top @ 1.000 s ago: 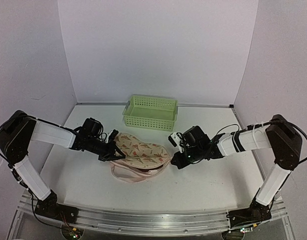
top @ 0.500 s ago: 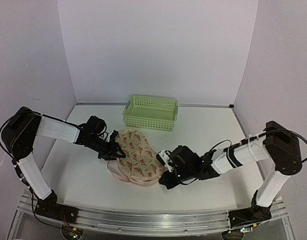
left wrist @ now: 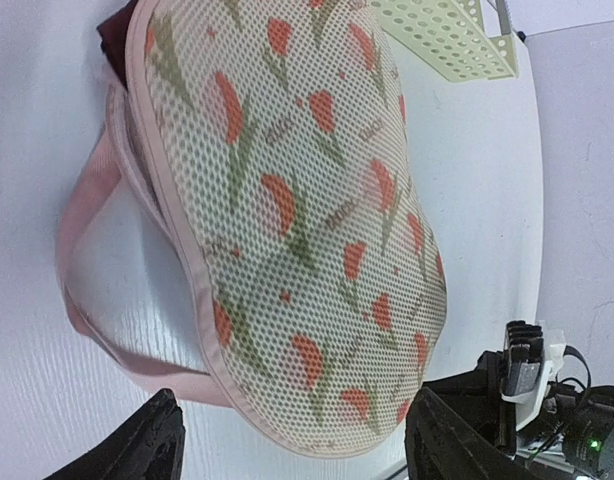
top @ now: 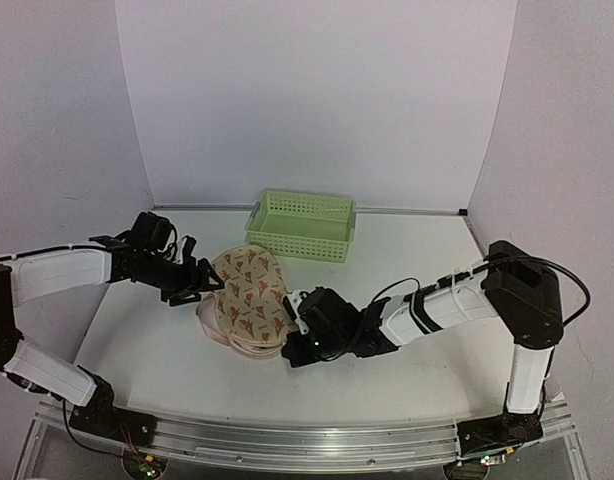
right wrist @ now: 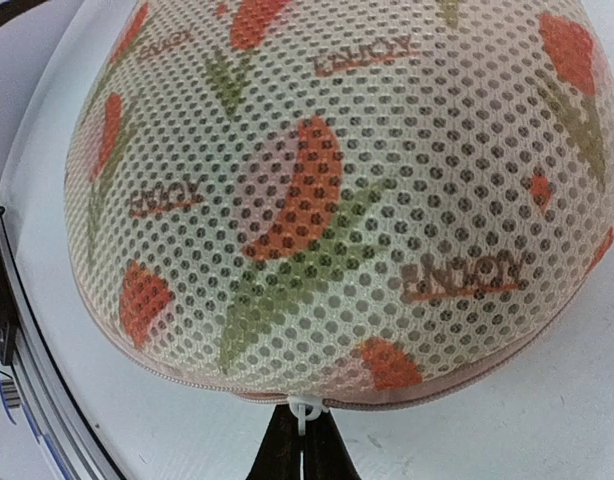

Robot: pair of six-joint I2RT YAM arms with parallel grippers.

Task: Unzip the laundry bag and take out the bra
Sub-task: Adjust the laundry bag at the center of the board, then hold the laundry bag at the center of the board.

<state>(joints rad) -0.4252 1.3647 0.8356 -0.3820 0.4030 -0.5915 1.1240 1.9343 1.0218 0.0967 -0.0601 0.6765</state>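
while the laundry bag (top: 249, 298) lies on the white table (top: 417, 260) just on the near side of the light-green basket (top: 300, 224), its domed lobe uppermost and its pale pink edging (left wrist: 82, 240) spread on the table beneath, the right tool (right wrist: 304, 445) is clenched on the white zipper pull (right wrist: 305, 412) at the bag's near right rim. the left tool (top: 199, 288) stands at the bag's left end, fingers spread wide, grasping nothing.
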